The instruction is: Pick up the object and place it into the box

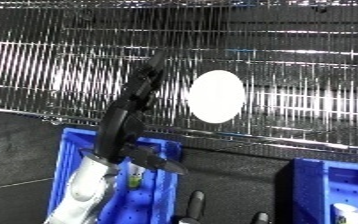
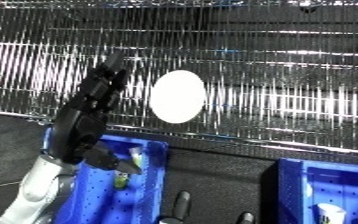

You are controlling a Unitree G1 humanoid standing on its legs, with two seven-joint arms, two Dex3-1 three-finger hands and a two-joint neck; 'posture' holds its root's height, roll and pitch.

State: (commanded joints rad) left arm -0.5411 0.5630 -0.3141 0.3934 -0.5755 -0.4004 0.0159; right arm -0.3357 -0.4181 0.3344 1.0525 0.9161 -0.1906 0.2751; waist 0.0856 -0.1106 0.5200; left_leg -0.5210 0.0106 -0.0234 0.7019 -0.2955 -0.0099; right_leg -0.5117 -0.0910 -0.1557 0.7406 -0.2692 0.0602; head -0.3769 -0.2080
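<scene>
Reach step — your left hand has its fingers straight and holding nothing, up on the wire shelf left of the white oval object, mid-shelf; next, close round it, then carry it to the blue bin below.

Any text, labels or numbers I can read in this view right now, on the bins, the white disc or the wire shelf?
None can be read.
White disc: plain, no print visible.
Left blue bin and right blue bin: no label or number shows.
Wire shelf: no tag visible.
Small item in the left bin: too blurred to tell whether it carries any text.
</scene>
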